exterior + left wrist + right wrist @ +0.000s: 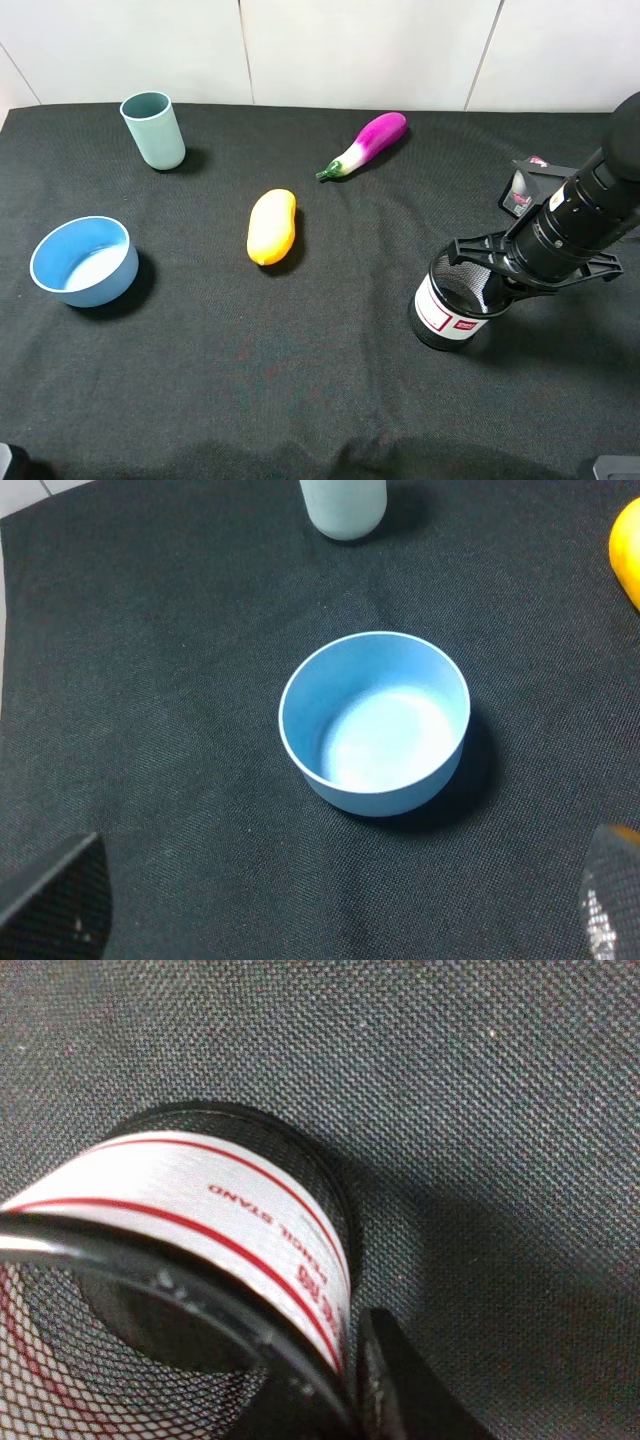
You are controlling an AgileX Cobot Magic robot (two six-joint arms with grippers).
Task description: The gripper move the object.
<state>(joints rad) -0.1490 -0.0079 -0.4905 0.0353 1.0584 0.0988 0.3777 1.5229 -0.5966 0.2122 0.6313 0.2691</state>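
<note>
The black wire-mesh pen cup [447, 309] with a white, red-lined label stands upright on the black cloth at the right. My right gripper [492, 283] comes down from the right onto its rim. In the right wrist view one dark finger [395, 1390] lies against the outside of the cup's wall [210, 1210], with the rim pinched beside it; the other finger is hidden inside. My left gripper [335, 895] is open and empty, held high and pointing toward the blue bowl [375, 725]; it does not show in the high view.
A blue bowl [84, 260] sits at the left and a teal cup [154, 130] at the back left. A yellow-orange fruit [272, 226] and a purple eggplant [366, 144] lie mid-table. A small black-and-pink box [522, 188] sits behind the right arm.
</note>
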